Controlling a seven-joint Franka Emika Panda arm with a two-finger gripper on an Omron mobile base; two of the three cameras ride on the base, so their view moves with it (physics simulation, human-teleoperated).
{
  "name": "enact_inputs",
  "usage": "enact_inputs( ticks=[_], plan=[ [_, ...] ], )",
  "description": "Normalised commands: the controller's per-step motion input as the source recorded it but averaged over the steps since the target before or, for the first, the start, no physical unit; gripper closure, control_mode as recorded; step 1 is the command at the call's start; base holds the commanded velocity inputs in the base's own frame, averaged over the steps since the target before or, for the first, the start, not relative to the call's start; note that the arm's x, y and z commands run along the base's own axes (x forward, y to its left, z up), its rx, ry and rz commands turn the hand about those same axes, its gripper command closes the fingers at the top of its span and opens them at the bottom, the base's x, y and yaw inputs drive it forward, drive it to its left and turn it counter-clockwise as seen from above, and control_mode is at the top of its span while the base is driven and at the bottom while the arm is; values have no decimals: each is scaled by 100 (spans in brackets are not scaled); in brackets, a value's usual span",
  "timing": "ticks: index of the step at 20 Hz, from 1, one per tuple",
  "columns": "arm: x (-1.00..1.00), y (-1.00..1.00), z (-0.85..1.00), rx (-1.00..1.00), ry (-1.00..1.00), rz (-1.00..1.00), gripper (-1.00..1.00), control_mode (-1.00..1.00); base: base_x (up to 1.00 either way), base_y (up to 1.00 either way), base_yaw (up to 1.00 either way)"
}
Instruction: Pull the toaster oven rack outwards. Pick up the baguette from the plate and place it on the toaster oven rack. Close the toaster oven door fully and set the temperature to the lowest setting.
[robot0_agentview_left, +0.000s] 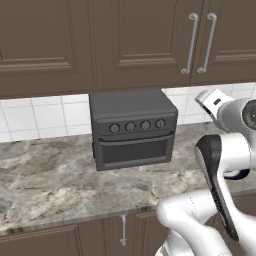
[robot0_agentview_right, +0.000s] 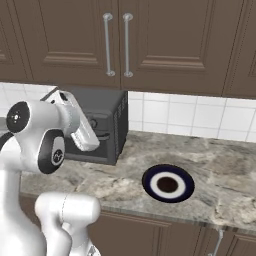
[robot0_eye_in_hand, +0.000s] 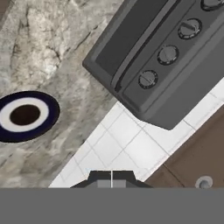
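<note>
The toaster oven stands on the counter against the tiled wall, also seen in the right base view and the hand view. Its door is closed, the curved bar handle lying under the row of knobs. The rack is hidden behind the closed door. To the oven's right lies the round dark blue plate, with nothing on it. The baguette is out of view. My gripper is shut and empty, held in the air above and to the right of the oven, looking down at it.
Brown wall cabinets with bar handles hang above the oven. The marble counter runs left and right, with its front edge near the base. White tiles back the counter. Cabinet doors sit below.
</note>
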Motion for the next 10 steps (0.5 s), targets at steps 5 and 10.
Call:
enact_inputs(
  ticks=[5, 10],
  plan=[
    [0, 0, -12, 44, 17, 19, 100, -100, 0, 0, 0],
    [-10, 0, -37, 63, 0, 11, 100, -100, 0, 0, 0]
  ],
)
